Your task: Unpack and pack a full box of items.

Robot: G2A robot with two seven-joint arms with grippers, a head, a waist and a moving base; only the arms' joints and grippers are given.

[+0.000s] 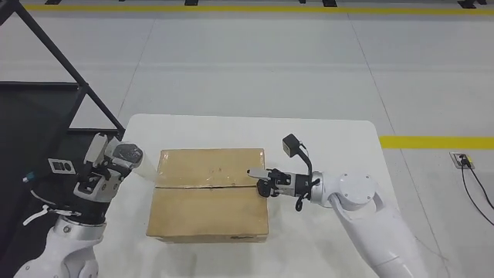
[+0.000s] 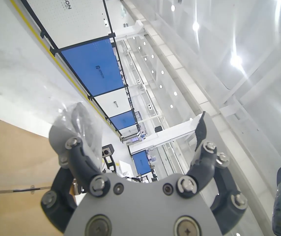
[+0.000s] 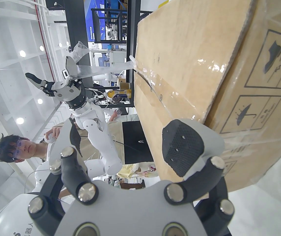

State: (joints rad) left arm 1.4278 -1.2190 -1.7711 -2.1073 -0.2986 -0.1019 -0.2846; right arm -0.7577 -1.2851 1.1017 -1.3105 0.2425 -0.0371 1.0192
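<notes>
Taped box (image 1: pixel 210 193) just beside right claw (image 1: pixel 258 181); claw spread.

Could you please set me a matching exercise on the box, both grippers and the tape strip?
1. cardboard box
2. left gripper
3. right gripper
4. clear tape strip

A. stretched from the box's seam to a gripper finger
B. open, beside the box side bearing printed symbols
C. flaps shut, on the white table
D. open, with tape stuck to one finger

Pairs: 1-C, 2-D, 3-B, 4-A
</notes>
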